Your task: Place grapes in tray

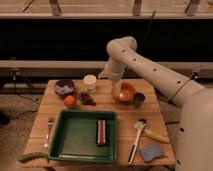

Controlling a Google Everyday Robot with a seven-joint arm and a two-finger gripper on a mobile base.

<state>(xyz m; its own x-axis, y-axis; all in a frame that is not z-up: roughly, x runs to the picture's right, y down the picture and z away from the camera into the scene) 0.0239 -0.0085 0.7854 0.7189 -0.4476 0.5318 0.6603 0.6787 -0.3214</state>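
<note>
The grapes [87,98], a small dark reddish-purple bunch, lie on the wooden table just behind the tray's far rim, next to the round orange fruit [69,101]. The dark-green tray [75,140] sits at the front middle of the table and holds a brown and red bar [101,132]. My gripper [117,88] hangs down from the white arm at the left edge of the orange bowl [126,93], to the right of the grapes and apart from them.
A dark purple bowl [64,87] and a white jar [90,81] stand at the back left. A dark cup [138,99] is beside the orange bowl. A brush [136,135] and a blue sponge [151,151] lie right of the tray, a fork [49,132] and a green item [32,156] left.
</note>
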